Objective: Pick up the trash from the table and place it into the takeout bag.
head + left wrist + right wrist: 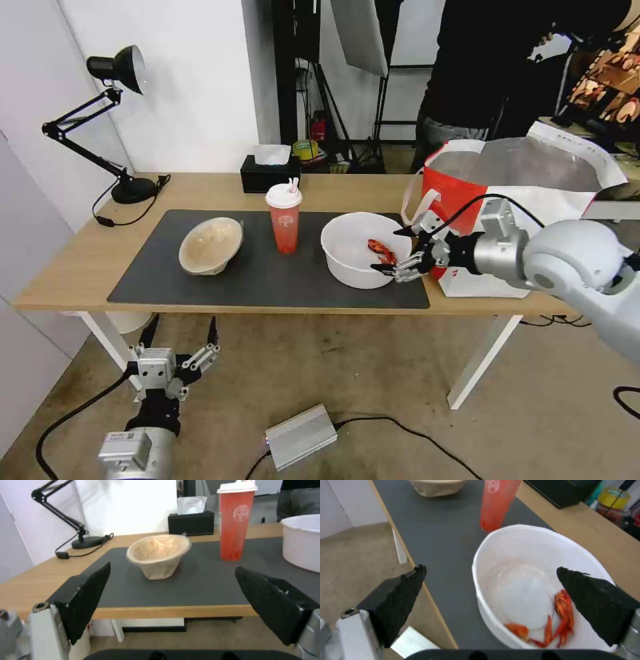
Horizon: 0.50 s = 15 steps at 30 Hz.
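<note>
Reaching in from the right of the head view, the right gripper (pixel 399 252) hangs with fingers spread at the near rim of the white bowl (pixel 353 257), centre right on the table (pixel 67 267). The bag (pixel 527 200) stands behind it at the right. At lower left, the left gripper (pixel 180 343) waits spread below the table edge.

From the left wrist, the beige bowl (pixel 158 555) sits mid-frame on the mat (pixel 200 585), the red cup (pixel 235 522) at upper right.

From the right wrist, crayfish scraps (pixel 560 625) lie inside the white bowl. This looks like the approach to grasp; next the fingers must reach down around the crayfish and close.

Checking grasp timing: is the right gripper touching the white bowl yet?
Cannot tell. The right wrist view shows the open right gripper above the white bowl, but neither contact nor gap shows plainly.
</note>
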### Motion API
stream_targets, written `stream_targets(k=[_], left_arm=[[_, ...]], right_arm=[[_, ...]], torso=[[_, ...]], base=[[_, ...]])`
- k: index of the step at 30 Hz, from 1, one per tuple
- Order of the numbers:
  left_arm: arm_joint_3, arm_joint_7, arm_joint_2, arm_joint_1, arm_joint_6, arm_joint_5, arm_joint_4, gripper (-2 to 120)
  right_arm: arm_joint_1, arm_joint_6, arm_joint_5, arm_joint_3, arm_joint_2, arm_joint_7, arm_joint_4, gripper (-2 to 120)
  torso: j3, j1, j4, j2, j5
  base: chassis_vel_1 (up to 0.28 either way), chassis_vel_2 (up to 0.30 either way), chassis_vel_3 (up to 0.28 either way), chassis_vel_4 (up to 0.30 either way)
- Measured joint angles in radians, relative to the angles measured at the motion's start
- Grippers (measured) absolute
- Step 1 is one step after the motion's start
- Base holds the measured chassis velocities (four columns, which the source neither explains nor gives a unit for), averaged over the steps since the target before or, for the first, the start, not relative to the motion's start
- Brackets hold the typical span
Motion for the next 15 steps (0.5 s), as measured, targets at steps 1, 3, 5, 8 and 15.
stream_targets(k=[1, 3, 5, 8, 15], left_arm=[[0.0, 0.0, 0.0, 0.0, 0.0, 0.0, 0.0, 100], [0.001, 0.0, -0.006, -0.004, 0.001, 0.003, 0.004, 100], [0.0, 0.0, -0.008, -0.006, 0.002, 0.003, 0.005, 100], [0.0, 0.001, -0.012, -0.007, 0.002, 0.004, 0.007, 100], [-0.002, 0.001, -0.015, -0.008, 0.003, 0.005, 0.009, 100]], right_arm=[[0.0, 0.0, 0.0, 0.0, 0.0, 0.0, 0.0, 100], [0.031, 0.001, 0.0, -0.029, 0.025, 0.005, -0.022, 100], [0.046, 0.001, 0.0, -0.044, 0.036, 0.008, -0.034, 100], [0.069, -0.001, 0.0, -0.074, 0.057, 0.017, -0.054, 100], [0.099, -0.026, -0.001, -0.116, 0.102, 0.048, -0.078, 100]], torso=[[0.0, 0.0, 0.0, 0.0, 0.0], [0.0, 0.0, 0.0, 0.0, 0.0001], [0.0, 0.0, 0.0001, 0.0, 0.0], [0.0, 0.0, 0.0, 0.0, 0.0], [0.0, 0.0, 0.0, 0.0, 0.0]], base=[[0.0, 0.0, 0.0, 0.0], [0.0, 0.0, 0.0, 0.0], [0.0, 0.0, 0.0, 0.0], [0.0, 0.0, 0.0, 0.0], [0.0, 0.0, 0.0, 0.0]])
